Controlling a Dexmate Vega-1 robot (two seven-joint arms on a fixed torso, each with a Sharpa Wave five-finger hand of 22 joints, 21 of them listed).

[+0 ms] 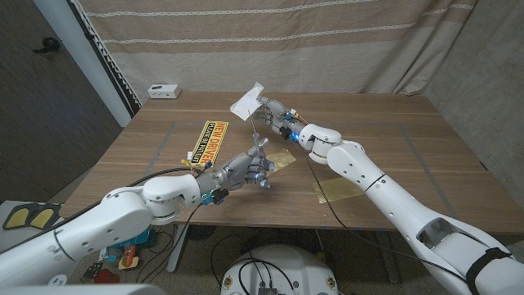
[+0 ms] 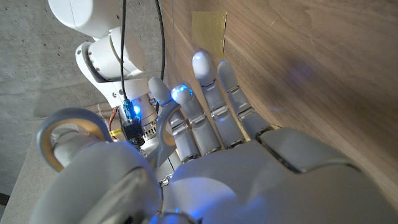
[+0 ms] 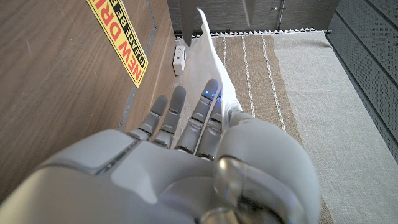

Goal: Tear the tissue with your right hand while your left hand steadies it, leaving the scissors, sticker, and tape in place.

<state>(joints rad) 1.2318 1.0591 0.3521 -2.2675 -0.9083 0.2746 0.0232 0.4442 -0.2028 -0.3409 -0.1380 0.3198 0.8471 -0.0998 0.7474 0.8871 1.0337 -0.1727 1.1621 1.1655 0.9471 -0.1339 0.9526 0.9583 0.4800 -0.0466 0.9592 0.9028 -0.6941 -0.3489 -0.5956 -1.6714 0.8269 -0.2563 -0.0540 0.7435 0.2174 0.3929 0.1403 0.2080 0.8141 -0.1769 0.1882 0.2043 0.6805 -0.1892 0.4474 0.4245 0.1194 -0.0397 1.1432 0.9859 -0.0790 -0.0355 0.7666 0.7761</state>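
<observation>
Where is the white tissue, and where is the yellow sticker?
tissue (image 1: 246, 102), head view, middle of the white sheet held up by the right hand (image 1: 278, 115).
sticker (image 1: 205, 142), head view, middle of the yellow strip on the table.

White glossy arm shells are seen, black cables along them; each grey robot hand (image 1: 246, 170) (image 1: 277, 115) is lit by blue fingertip lights.

Dim, even indoor light in the head view, soft shadows under both arms on the wooden table (image 1: 393, 139), blue indicator glow on the left hand (image 2: 211, 149), near surfaces blurred in both wrist views, no harsh glare
</observation>
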